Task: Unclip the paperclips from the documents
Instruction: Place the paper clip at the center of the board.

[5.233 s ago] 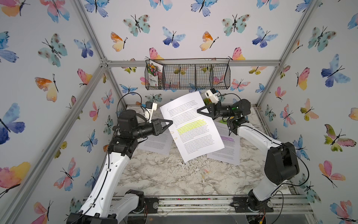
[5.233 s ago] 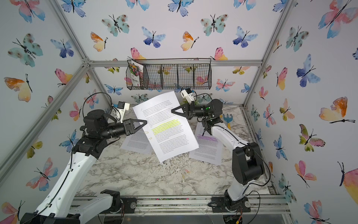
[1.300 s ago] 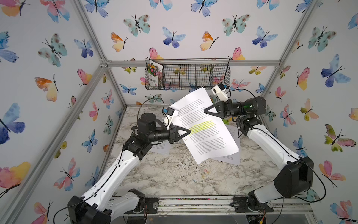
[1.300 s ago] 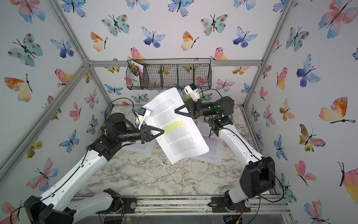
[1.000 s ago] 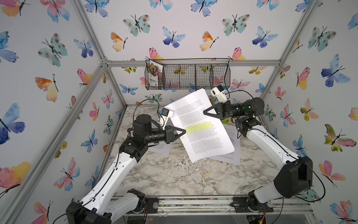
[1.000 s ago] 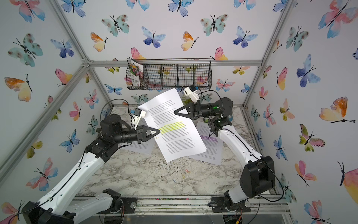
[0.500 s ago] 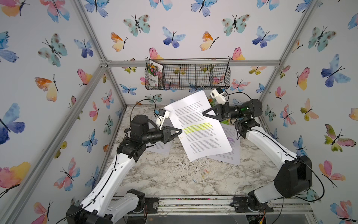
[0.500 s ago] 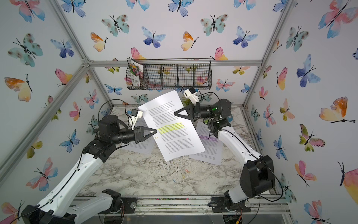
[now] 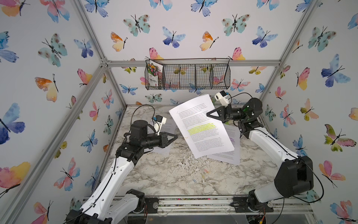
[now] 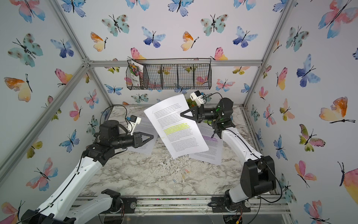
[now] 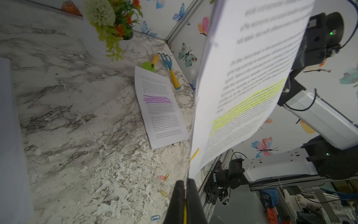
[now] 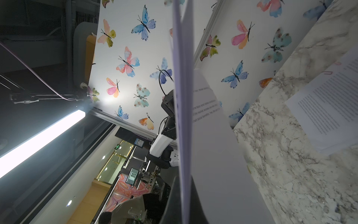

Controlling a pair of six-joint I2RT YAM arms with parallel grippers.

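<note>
Paper this thin is light and floppy, and the yellow-highlighted document [image 9: 201,128] shows it. My right hand [image 9: 208,114] is clamped on one long edge near the top, holding it up off the counter [image 9: 164,174] with the printed face tilted upward. Its lower end hangs free. In the right wrist view several sheets splay apart at that grip, so I judge the stack will swing and bend rather than resist a pull. On the opposite long edge sits a yellow paperclip [image 11: 194,154], a tiny loop of stiff, smooth wire, slippery and far thinner than my fingers. I would pinch whatever part of it stands proud of the edge and draw it straight off in the plane of the page, or the sheets may crumple or tear. My left hand [image 9: 175,137] is level on an outstretched forearm, its tips aimed at that clipped edge and just short of it. Its fingers are pressed together, and I cannot tell whether the thin yellow line between them in the left wrist view is a clip. The purple-highlighted document [image 11: 158,108] lies flat on the counter under the yellow-highlighted document, toward my right arm. Loose paperclips [image 11: 163,176] lie on the counter below its lower corner.
</note>
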